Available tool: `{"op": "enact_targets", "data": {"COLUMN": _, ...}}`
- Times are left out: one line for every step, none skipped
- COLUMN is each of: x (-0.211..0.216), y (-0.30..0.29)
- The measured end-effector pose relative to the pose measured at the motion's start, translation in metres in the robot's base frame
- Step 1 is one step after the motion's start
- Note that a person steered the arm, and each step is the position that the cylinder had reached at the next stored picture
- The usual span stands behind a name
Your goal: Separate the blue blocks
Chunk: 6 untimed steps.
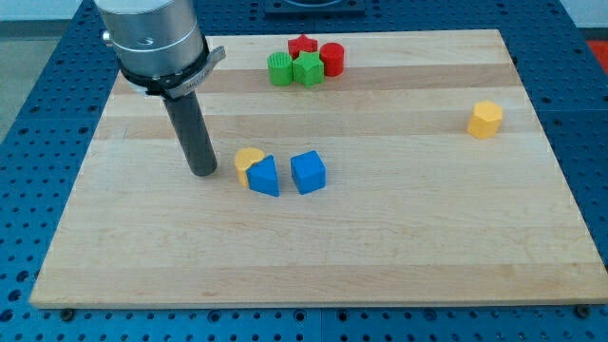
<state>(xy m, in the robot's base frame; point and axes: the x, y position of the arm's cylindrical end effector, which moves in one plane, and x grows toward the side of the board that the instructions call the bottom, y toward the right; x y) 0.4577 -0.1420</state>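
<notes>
Tool first: this arm carries no grasping jaws, only a dark rod that grips nothing, and my tip stands on the wooden counter in the view's left half. It sits just to the view's left of the nearest cluster, close to the small yellow block but apart from it, with bare wood showing between.

Largest after the counter is the grey arm housing at the view's top left, from which the rod drops straight down.

Next come the two blue blocks, near the counter's middle. The blue cube sits on the view's right of the pair; the blue wedge-like block sits to its left. A narrow strip of wood shows between them, so they lie near each other without touching. Pressed against the upper left of the blue wedge-like block is the yellow rounded block, whose exact shape I cannot make out since it is partly hidden.

Well apart, toward the view's right edge, stands a yellow hexagonal block alone.

At the view's top centre four small blocks huddle together: a green cylinder, a green star-like block, a red star-like block and a red cylinder.
</notes>
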Motion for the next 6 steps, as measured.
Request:
{"op": "enact_targets", "data": {"x": 0.008, "y": 0.033}}
{"op": "enact_targets", "data": {"x": 0.013, "y": 0.102}}
{"op": "enact_targets", "data": {"x": 0.013, "y": 0.16}}
{"op": "enact_targets", "data": {"x": 0.013, "y": 0.171}}
{"op": "enact_targets", "data": {"x": 0.013, "y": 0.193}}
{"op": "enact_targets", "data": {"x": 0.011, "y": 0.244}}
